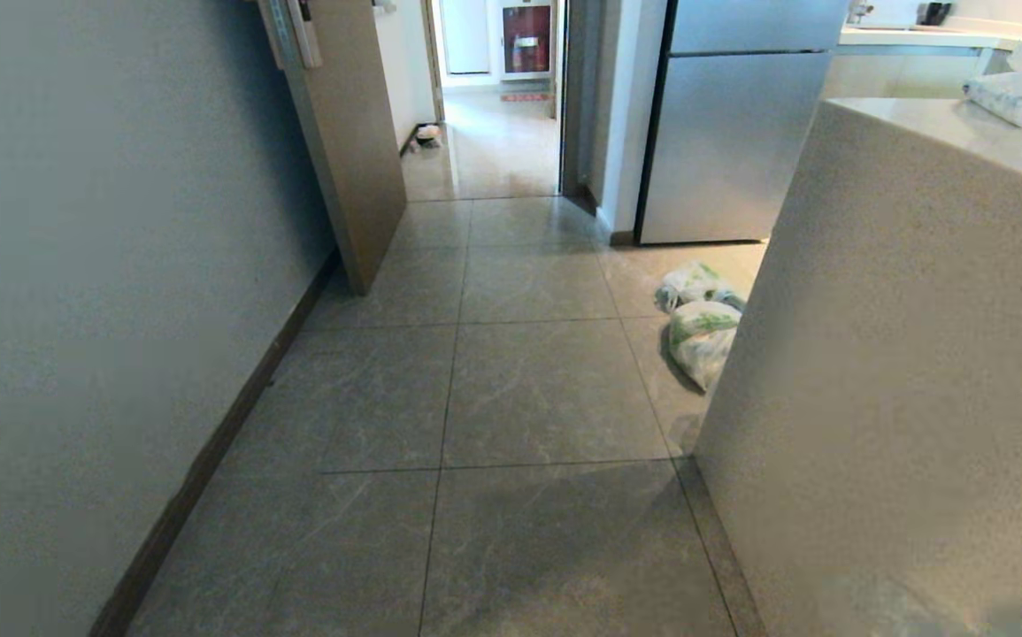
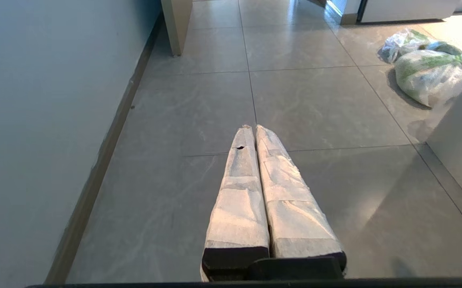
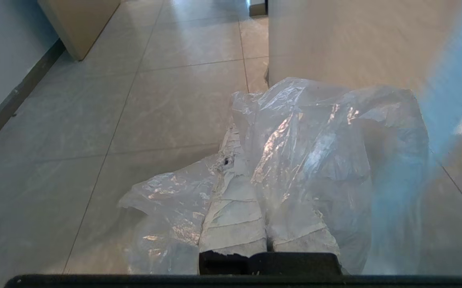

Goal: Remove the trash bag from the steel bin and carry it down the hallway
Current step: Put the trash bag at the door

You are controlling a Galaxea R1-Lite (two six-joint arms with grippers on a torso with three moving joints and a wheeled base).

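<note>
Right end effector (image 3: 237, 132) is seen nearest, in the right wrist view: both tape-wrapped fingers (image 3: 235, 216) pressed together, clamped on the trash bag (image 3: 315, 160). The bag is thin, clear, crinkled film, bunched over and around the fingers and held above the floor, just beside the speckled stone-look side of the surface (image 1: 873, 354).

Hallway (image 1: 511, 389) is laid in large grey marbled tiles, glossy, with thin grout lines; a plain white wall (image 1: 103, 265) with dark baseboard (image 1: 210, 460) runs along the left. A tan wooden door panel (image 1: 351, 150) stands ajar further on, and a brushed steel fridge (image 1: 732, 133) is seen to the right of the passage.

Two tied white bags with green print (image 1: 701, 323) lie on the floor at the corner of the surface.

Left end effector (image 2: 253, 128) is held over bare tile, fingers closed tip to tip, nothing gripped; white wrap worn, a small tear near one tip.
</note>
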